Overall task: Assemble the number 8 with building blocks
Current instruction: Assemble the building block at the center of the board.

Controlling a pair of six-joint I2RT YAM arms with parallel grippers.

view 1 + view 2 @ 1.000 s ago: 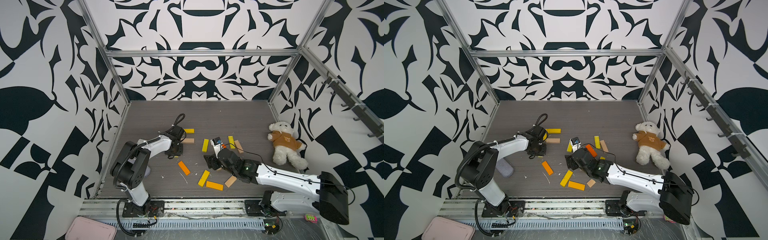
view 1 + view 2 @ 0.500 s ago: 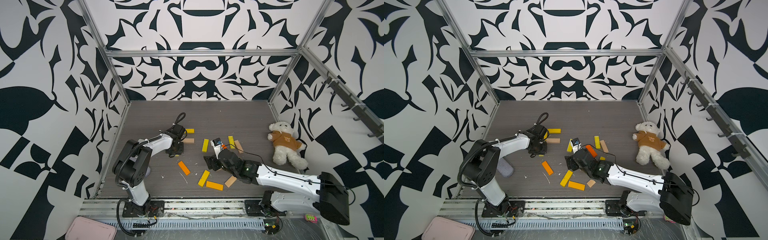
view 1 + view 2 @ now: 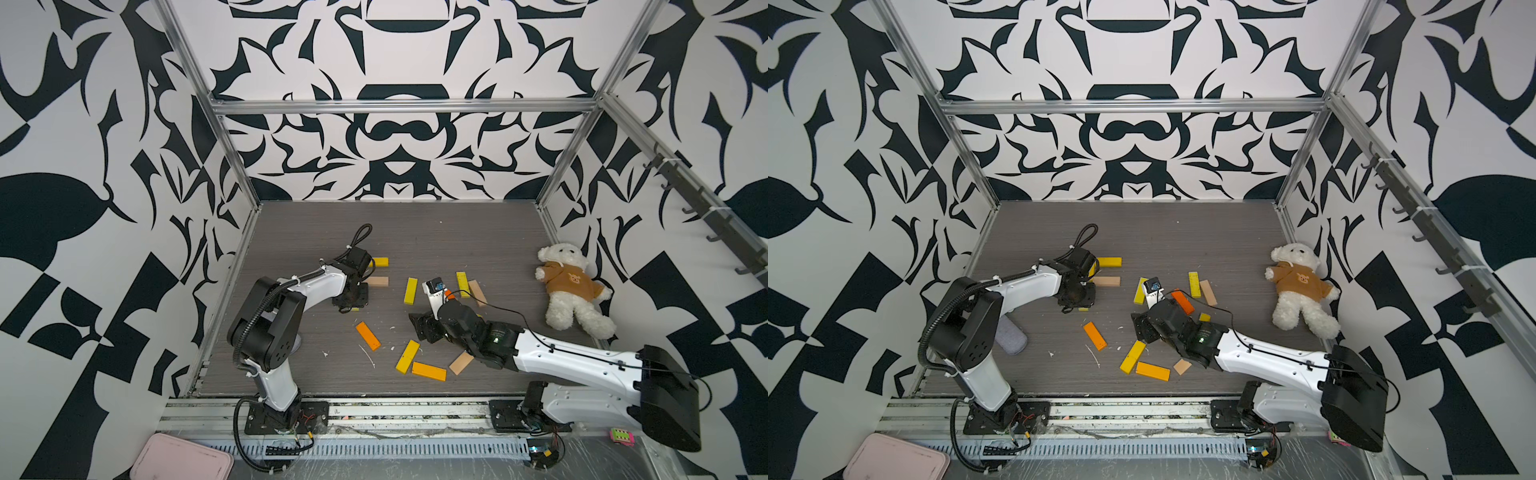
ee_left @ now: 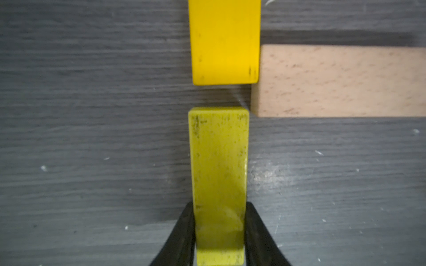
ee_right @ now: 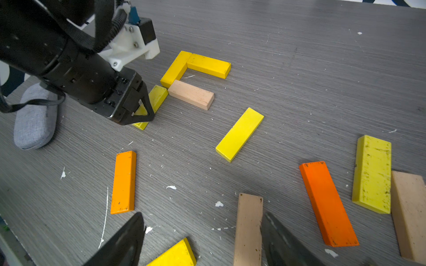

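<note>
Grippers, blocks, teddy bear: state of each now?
left gripper: shut on dull yellow block
dull yellow block: flat on table, gap to bright yellow block
right gripper: open, empty
tan block: flat, abutting bright yellow block
orange block: flat, loose
teddy bear: lying on its back

Both top views sit high at the front and look down toward the back wall [image 3: 399,158]. They are far off and show nearly the same whole floor [image 3: 436,232], with the pale block [image 3: 378,281] on it. The left wrist view looks straight down, very near the pale block and the yellow-green block [image 4: 219,179] just beside it. The right wrist view sits low, well apart from the pale block, and looks across the floor at it. All four views share the pale block.
</note>
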